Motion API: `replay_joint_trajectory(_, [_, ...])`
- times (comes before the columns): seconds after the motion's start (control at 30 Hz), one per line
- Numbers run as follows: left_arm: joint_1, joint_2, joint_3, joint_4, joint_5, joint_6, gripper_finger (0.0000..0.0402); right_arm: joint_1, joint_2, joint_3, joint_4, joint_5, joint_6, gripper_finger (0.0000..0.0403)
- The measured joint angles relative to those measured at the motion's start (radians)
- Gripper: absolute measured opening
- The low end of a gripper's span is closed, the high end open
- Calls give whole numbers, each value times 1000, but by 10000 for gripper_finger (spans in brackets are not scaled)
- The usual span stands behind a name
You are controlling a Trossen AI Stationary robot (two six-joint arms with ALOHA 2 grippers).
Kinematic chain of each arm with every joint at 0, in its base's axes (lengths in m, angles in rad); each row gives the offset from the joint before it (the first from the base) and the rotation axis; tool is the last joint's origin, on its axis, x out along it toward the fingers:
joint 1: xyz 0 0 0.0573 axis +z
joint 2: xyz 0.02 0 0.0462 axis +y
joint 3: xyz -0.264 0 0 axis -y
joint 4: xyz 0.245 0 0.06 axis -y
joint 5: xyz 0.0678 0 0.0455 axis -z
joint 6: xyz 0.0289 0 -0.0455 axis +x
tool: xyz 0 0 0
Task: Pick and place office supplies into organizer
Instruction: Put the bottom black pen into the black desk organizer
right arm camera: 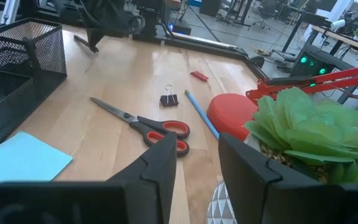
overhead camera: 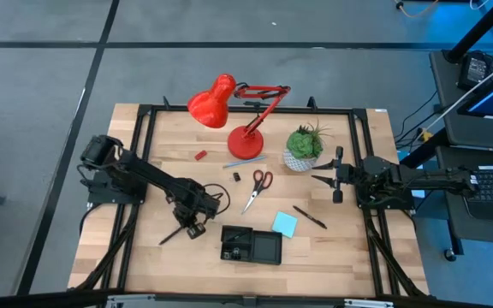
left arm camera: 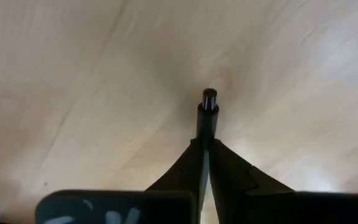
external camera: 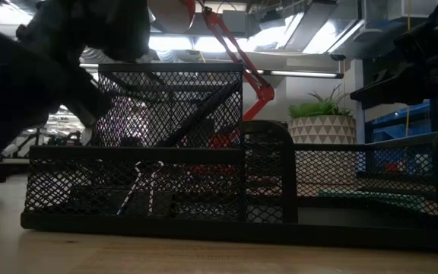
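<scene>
Left arm is stretched out low over the front-left part of the table, with the left gripper down at the wood just left of the organizer. Its wrist view shows the fingers pinched together on a thin dark pen, whose tip sticks out past them right above the boards. In the high view the pen's other end pokes out toward the table's left side.

Right arm is parked along the right edge, and the right gripper hangs beside the potted plant with its fingers partly apart and nothing between them.

The organizer is a black mesh tray near the front edge, and the light blue sticky-note pad sits touching or just off its back right corner. The red-handled scissors lie mid-table, with a black binder clip and a blue pencil near them. A small red piece lies farther left, another dark pen lies right of the pad, and the red desk lamp sits at the back.

There's open wood all around the left gripper.
</scene>
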Motion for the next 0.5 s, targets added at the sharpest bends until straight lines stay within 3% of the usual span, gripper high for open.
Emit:
replay_joint_trajectory(0.13, [0,17,-1,-10,16,-20,0,0,0,0,0,0,0,123])
replay_joint_trajectory(0.5, [1,74,2,5,68,-17,12,0,0,0,-1,0,0,123])
